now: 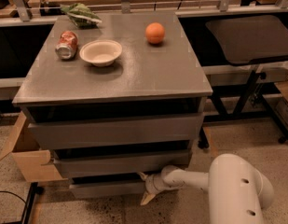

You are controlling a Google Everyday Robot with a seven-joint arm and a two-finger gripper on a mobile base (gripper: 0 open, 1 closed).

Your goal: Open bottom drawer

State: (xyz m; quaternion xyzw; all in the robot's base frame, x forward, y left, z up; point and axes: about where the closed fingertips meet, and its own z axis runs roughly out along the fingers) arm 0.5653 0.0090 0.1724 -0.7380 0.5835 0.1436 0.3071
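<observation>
Gripper [144, 187] at the right end of the bottom drawer [106, 189].
Smallest grey front, lowest of three, just under the middle drawer front [120, 163] and close to the floor [181, 213]. Long side running left to right. Just left of the gripper, touching or almost; hard to tell which. Fingers [147, 199] spread apart, gripping nothing. Probably next: catch the top edge, then pull straight out toward the camera.

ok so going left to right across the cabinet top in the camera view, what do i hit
soda can → bowl → orange. The green bag at the back overlaps the can and bowl, so it is left out. The gripper is low down, at the bottom drawer's right end.
</observation>
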